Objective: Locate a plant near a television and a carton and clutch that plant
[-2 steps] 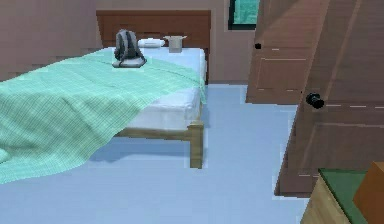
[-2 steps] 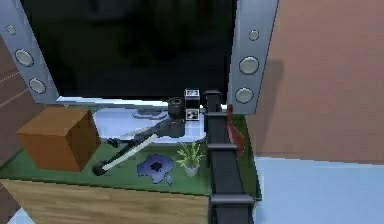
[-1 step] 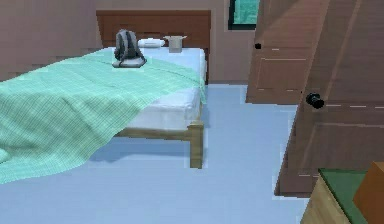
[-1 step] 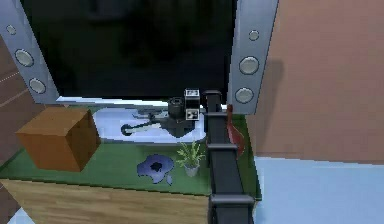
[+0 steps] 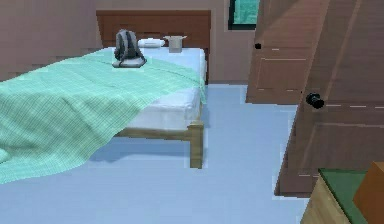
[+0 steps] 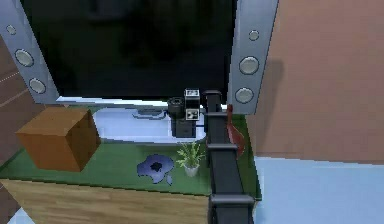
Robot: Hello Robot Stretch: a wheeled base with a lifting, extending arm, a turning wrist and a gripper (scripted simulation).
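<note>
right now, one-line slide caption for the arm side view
Arm over a cabinet with small potted plant, brown carton, television behind

dark square arm [image 6: 226, 170], dark gripper [image 6: 176, 108], white marker squares [image 6: 190, 97].

My forward view: soft even light, shadow under bed [image 5: 90, 85]. Arm side view dimmer; television [image 6: 130, 45] black, upper frame.

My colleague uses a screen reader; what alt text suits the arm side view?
A small potted plant stands on a green-topped cabinet, beside the robot's dark arm. A brown carton sits at the view's left, a large television behind.
</note>
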